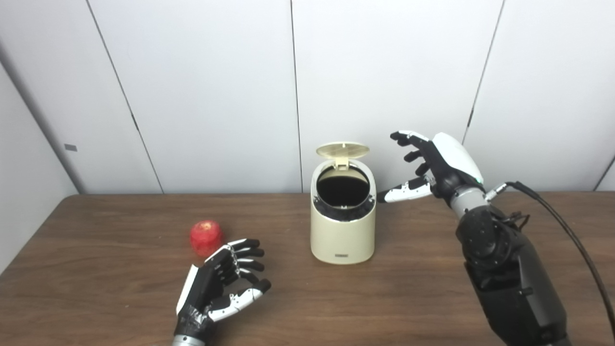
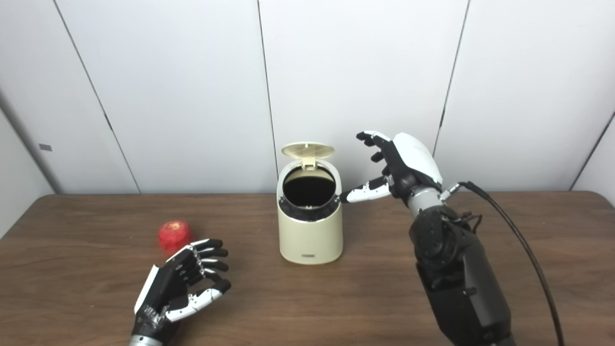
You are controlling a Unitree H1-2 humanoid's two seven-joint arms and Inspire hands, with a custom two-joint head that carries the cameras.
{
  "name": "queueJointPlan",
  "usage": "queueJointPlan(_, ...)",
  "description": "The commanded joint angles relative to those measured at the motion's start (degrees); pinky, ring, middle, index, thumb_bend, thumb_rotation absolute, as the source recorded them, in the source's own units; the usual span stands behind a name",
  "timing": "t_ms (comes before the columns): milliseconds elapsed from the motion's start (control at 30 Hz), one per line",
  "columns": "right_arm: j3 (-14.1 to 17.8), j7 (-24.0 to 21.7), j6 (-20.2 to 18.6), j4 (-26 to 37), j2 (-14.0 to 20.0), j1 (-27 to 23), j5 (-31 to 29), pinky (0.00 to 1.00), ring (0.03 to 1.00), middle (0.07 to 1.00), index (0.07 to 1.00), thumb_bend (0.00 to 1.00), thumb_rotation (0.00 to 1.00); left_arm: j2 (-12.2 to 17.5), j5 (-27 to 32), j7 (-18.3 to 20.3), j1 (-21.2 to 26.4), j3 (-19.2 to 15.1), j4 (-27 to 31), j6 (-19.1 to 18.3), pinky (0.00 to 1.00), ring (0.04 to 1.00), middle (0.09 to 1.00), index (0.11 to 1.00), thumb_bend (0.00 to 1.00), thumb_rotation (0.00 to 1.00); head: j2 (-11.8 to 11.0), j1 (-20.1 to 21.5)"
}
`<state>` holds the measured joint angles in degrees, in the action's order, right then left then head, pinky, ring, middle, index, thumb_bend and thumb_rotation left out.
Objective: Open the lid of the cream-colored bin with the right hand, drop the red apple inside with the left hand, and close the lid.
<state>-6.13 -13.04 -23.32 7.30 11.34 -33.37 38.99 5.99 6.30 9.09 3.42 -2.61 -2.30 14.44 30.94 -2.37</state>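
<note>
The cream-colored bin (image 1: 342, 235) stands on the brown table (image 1: 394, 298) near its middle. Its round lid (image 1: 343, 150) is flipped up at the back, and the dark inside shows. My right hand (image 1: 432, 166) hovers open just right of the bin's top, with its thumb tip close to the rim. The red apple (image 1: 206, 237) rests on the table to the left of the bin. My left hand (image 1: 221, 281) lies low over the table, open and empty, its fingertips just right of the apple and below it.
White wall panels (image 1: 216, 96) rise behind the table's far edge. A black cable (image 1: 567, 230) runs from the right wrist down to the picture's right side. Bare tabletop lies in front of the bin and to its right.
</note>
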Motion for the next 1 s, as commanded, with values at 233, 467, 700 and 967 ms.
queueJointPlan(233,5.20,7.21,10.63,5.99,1.54,11.01,-10.33,0.63,0.791,0.858,0.814,0.79,0.17,-0.39,0.17,-0.54,-0.60,0.06,-0.98,1.02,0.47,0.597,0.682,0.726,0.67,0.05,-0.01,0.01)
queueJointPlan(467,6.33,9.32,16.96,5.62,1.99,18.71,-15.22,0.70,0.799,0.862,0.852,0.79,0.26,-0.16,-0.12,-0.95,-0.41,-0.46,-0.59,1.31,0.49,0.604,0.686,0.727,0.64,0.01,-0.26,0.00)
queueJointPlan(700,6.70,12.08,21.00,3.78,1.45,23.39,-16.58,0.64,0.797,0.872,0.868,0.81,0.22,-0.05,-6.61,-5.79,-0.05,-2.48,4.35,2.75,0.52,0.602,0.682,0.704,0.62,0.00,-0.51,-2.30)
queueJointPlan(967,7.72,12.97,25.13,0.91,2.84,25.78,-19.01,0.67,0.813,0.880,0.871,0.77,0.15,-1.24,-15.74,-13.06,1.20,-4.94,10.64,2.29,0.53,0.619,0.696,0.703,0.65,0.00,-1.57,-10.01)
